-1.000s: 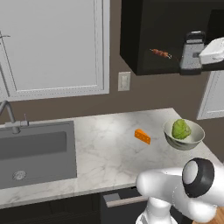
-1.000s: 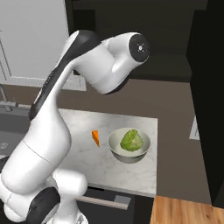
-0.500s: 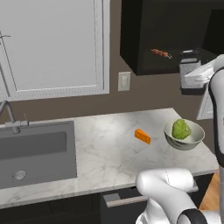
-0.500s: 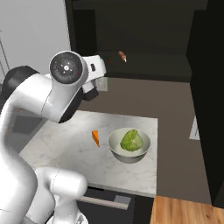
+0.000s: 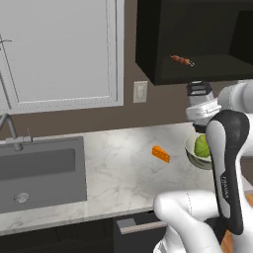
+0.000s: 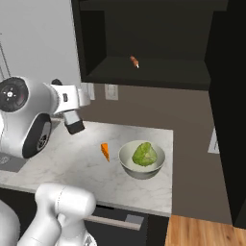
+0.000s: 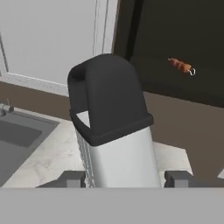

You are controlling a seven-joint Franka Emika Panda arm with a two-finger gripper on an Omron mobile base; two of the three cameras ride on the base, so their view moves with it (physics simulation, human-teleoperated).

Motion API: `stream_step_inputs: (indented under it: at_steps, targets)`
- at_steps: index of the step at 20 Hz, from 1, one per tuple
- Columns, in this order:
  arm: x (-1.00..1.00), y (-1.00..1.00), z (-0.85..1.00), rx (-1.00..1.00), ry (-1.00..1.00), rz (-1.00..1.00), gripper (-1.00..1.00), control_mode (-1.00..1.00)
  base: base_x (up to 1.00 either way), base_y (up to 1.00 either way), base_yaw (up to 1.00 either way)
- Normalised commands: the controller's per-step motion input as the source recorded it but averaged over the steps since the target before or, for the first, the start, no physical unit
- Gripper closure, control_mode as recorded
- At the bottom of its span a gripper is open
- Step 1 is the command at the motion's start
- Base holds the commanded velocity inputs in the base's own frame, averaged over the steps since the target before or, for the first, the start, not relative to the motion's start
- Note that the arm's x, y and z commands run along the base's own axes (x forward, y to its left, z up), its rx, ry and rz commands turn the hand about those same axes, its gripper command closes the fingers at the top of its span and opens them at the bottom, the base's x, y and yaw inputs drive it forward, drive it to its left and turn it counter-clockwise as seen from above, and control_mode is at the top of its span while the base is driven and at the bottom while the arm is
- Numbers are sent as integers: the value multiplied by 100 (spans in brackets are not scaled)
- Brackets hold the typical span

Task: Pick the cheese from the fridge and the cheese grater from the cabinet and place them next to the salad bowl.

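Observation:
My gripper [image 7: 127, 179] is shut on the cheese grater [image 7: 116, 131], a silver-grey box with a black top handle, held by its lower body. The grater [image 5: 198, 95] hangs in the air just below the open dark cabinet [image 5: 197, 39], above the counter's right part. The cheese [image 5: 161, 153], an orange wedge, lies on the marble counter left of the salad bowl [image 6: 141, 166]; cheese [image 6: 104, 151] and bowl are a short gap apart. My arm covers part of the bowl [image 5: 193, 148]. A tall dark panel [image 6: 226, 96] stands at the right; I cannot tell whether it is the fridge.
A brown skewer [image 5: 182, 60] lies on the cabinet shelf. A grey sink [image 5: 39, 173] with a faucet takes up the counter's left end. A wall outlet [image 5: 140, 92] sits under the cabinet. A drawer [image 5: 141, 225] below the counter is closed.
The arm has drawn the grater out of the cabinet's right side, down and to the left, to a spot below the cabinet's front edge. Cheese and bowl have not moved.

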Motion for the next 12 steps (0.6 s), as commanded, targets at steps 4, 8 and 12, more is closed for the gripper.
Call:
stream_step_inputs:
  at_steps: [4,8,12]
  targets:
    - [-7,41,-45,2,15,-8,100,-100,0,0,0]
    - [11,27,-45,6,19,0,100,-100,0,0,0]
    - [16,17,-55,4,5,10,100,-100,0,0,0]
